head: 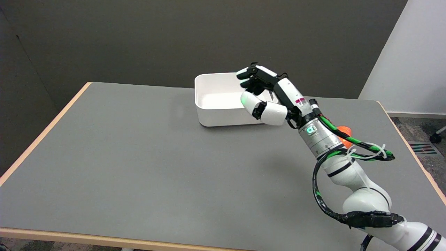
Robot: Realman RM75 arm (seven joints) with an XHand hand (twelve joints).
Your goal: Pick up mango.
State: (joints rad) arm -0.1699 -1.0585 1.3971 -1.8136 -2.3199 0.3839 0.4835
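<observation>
A grey table point(139, 157) stands before a dark wall. Right of centre, the right hand point(268, 96) hangs over the white bin point(212, 104), fingers loosely spread and holding nothing. The mango point(345, 134) lies untouched behind the wrist, mostly hidden; the pick-up looks not yet begun.

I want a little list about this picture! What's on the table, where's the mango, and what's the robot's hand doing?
table: grey top, pale wooden edge
box: white box, far side of table, looks empty
mango: orange mango, on the table behind the arm's wrist, mostly hidden
right hand: right hand in the air over the box's right end, fingers apart, holding nothing
hand and mango: apart, not touching
task: mango not picked up yet
</observation>
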